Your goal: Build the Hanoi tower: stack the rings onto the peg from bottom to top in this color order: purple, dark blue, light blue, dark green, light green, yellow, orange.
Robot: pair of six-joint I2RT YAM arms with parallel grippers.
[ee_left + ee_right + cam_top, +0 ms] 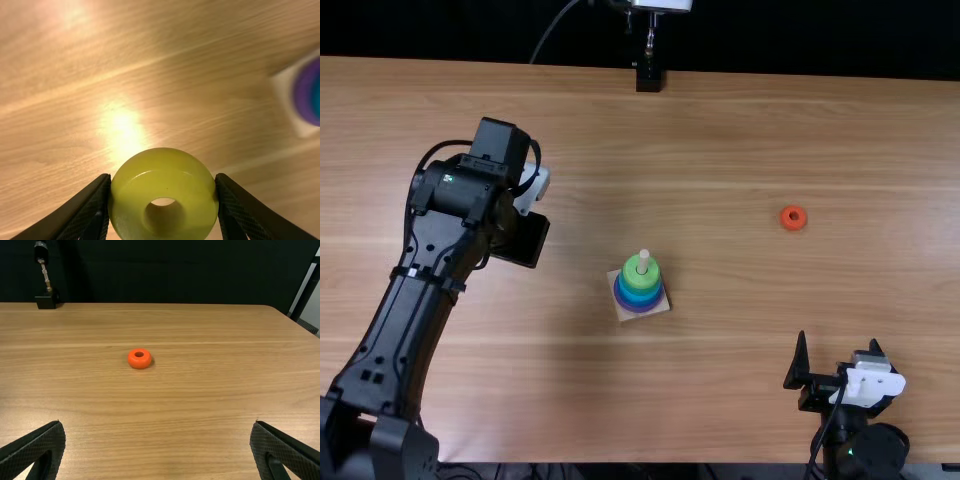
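Yellow is the ring we see gripped in the left claw, its sides pressed between the two black fingers. Our top view puts that claw above the light brown wooden counter, to the left of the tower, apart from it. The ring's hole faces us in the left wrist view, with bare wood seen through it.

The tower stands near the middle of the counter: a pale square base, turned at a slant to the counter's edges, with a purple ring lowest, blue rings above it and a light green ring on top. The tip of the pale peg pokes out above that green.

We find the orange ring lying flat on the counter, well to the right of the tower and farther back. Our right claw is open, fingers wide apart, over the near right part of the counter. A small black stand sits at the far edge.
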